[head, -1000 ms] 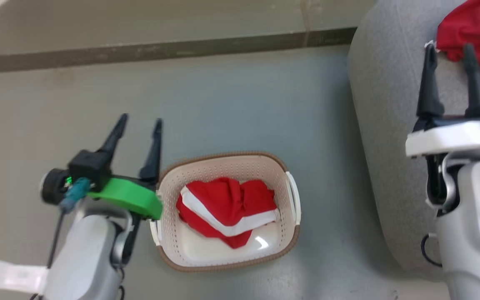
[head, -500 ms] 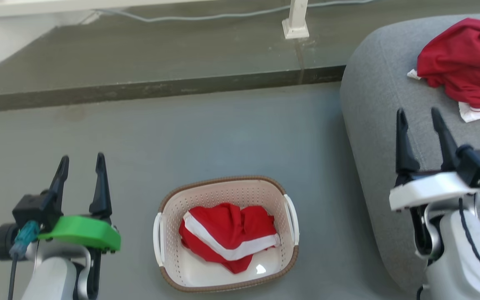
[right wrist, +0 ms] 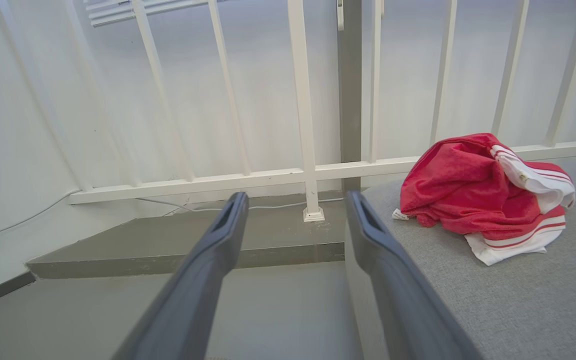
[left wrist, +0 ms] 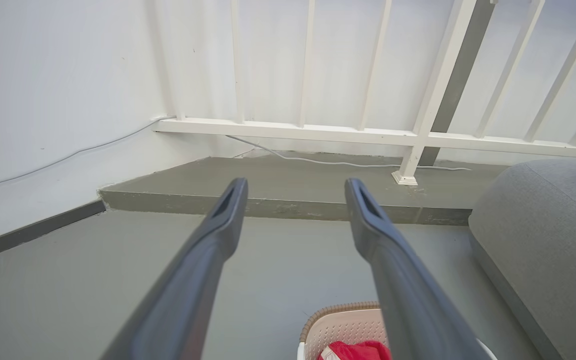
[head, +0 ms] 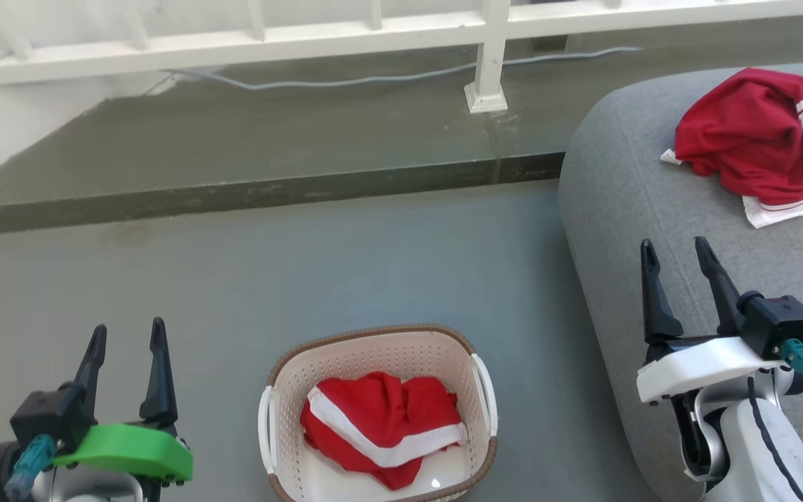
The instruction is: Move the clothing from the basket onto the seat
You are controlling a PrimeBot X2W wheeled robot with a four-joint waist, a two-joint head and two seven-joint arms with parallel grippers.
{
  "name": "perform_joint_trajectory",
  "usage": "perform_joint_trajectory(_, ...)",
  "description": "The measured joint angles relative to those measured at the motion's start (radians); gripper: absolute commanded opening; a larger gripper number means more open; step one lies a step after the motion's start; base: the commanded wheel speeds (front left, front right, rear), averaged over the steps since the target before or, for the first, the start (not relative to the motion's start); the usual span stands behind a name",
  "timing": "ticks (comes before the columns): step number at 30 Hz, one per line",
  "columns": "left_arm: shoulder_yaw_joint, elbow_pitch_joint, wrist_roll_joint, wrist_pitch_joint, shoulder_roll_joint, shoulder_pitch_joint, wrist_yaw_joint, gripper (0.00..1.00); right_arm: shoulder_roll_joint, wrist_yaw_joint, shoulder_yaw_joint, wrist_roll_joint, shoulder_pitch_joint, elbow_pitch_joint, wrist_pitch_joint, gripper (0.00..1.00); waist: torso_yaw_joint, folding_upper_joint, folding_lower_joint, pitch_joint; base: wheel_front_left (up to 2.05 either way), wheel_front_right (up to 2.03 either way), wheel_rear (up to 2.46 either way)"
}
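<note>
A red garment with a white stripe (head: 380,429) lies crumpled in the cream basket (head: 373,348) on the floor; its top edge shows in the left wrist view (left wrist: 355,351). A second red garment with white trim (head: 750,143) (right wrist: 478,192) rests on the grey seat (head: 624,188) (right wrist: 518,300). My left gripper (head: 127,340) (left wrist: 295,192) hangs open and empty, left of the basket. Above the seat's near left edge my right gripper (head: 677,249) (right wrist: 295,202) is open and empty, short of the garment there.
A raised grey step (head: 234,199) crosses the floor beyond the basket. A white railing (head: 488,63) with a post stands on it, a thin cable (head: 373,80) running along its foot. A white wall (left wrist: 43,100) closes the left side.
The head view has tilted up, bringing the railing into sight. Both grippers have pulled back, the left away from the basket's rim, the right away from the garment on the seat; both stay open.
</note>
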Motion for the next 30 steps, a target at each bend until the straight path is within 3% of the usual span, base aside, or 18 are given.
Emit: perform_joint_trajectory(30, 0.020, -0.102, -0.001, 0.000, 0.000, 0.102, -0.001, 1.00, 0.003, -0.010, 0.022, 0.018, 0.018, -0.055, 0.000, 1.00, -0.009, 0.0000, 0.0000, 0.008, 0.00, 0.00, 0.00)
